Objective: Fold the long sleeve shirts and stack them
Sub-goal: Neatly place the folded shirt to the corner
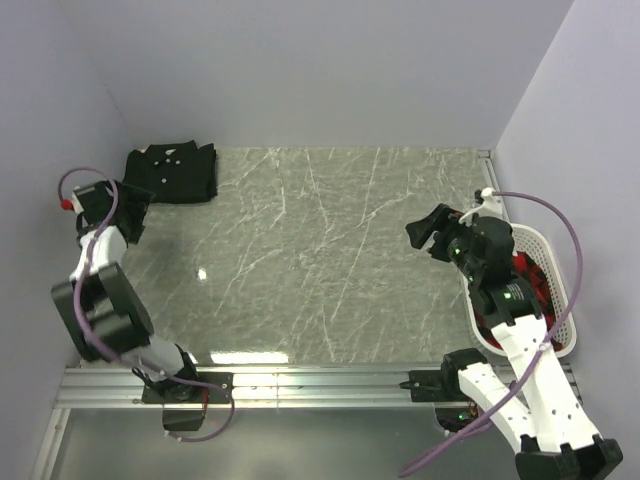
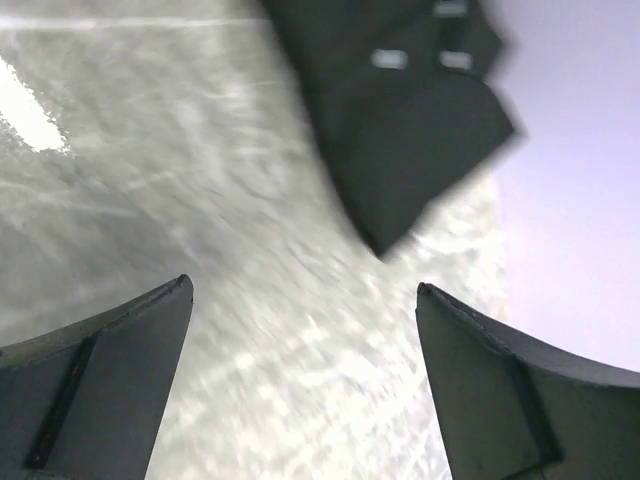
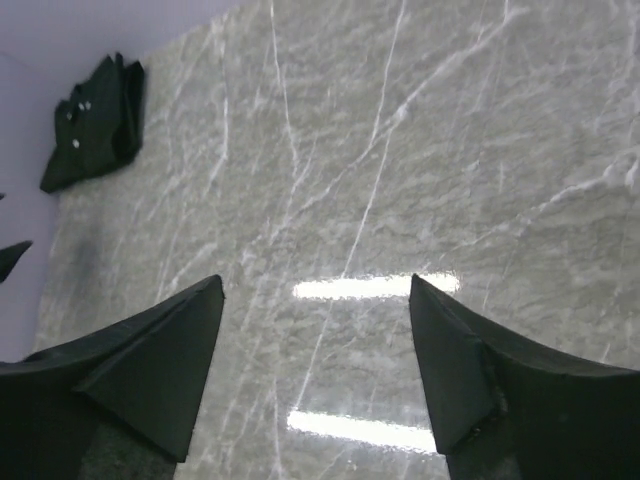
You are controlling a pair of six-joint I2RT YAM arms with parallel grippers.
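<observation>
Folded black shirt (image 1: pixel 172 172) sits in the far left corner of the tabletop (image 1: pixel 320 250). Left pincer (image 2: pixel 300 290) hangs just beside it, fingers spread wide. Right pincer (image 3: pixel 315 285) is spread too, over bare tabletop, near the white basket (image 1: pixel 562 300).

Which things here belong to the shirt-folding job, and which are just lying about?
Job: folded black shirt; red and dark clothes in the white basket.
Not the job: marbled table; metal rail at the front edge.
</observation>
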